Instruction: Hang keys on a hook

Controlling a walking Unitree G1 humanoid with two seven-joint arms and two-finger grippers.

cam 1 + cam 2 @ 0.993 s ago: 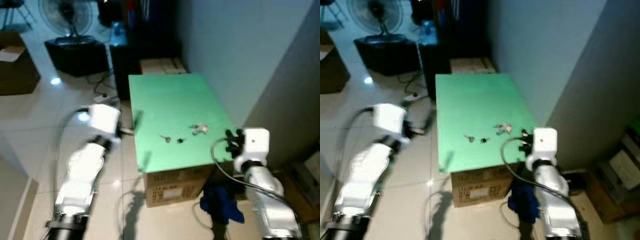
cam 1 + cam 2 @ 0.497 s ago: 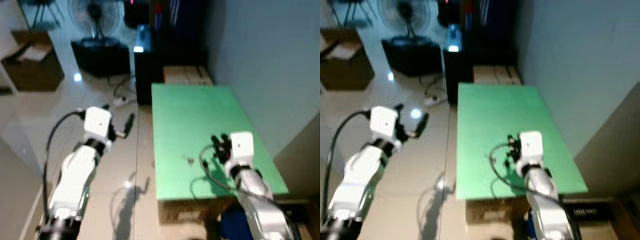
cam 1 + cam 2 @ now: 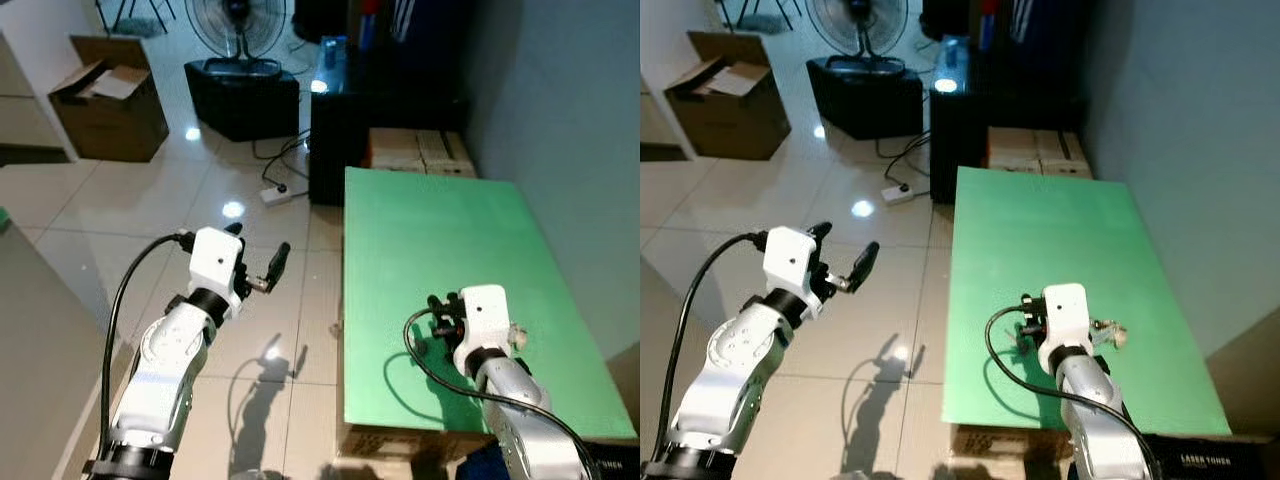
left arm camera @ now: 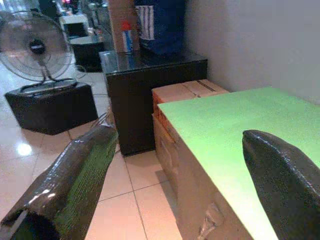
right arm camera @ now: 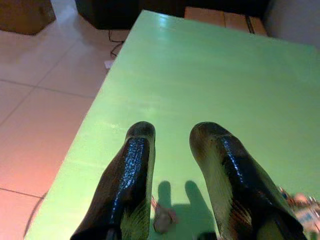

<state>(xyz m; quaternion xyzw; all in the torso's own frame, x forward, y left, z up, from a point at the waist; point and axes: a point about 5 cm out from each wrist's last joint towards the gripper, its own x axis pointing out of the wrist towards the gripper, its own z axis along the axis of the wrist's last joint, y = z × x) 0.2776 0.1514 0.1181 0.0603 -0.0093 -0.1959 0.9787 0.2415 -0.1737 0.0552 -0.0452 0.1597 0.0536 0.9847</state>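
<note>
Camera has swung since a second ago; our right gripper (image 5: 172, 165), then at the near edge of the green worktop (image 3: 450, 230), now hangs well above it, just short of the keys (image 3: 1108, 331). We read this as closing in for the pick; nothing grasped yet. Its fingers stand a little apart, holding nothing. Left gripper (image 3: 262, 270) is spread wide and empty over the tiled floor (image 3: 150, 200), beside the worktop. Keys lie flat near the front right; the bunch is too small to tell its long axis or heading. A small loose piece (image 5: 162, 219) lies below the fingers.
</note>
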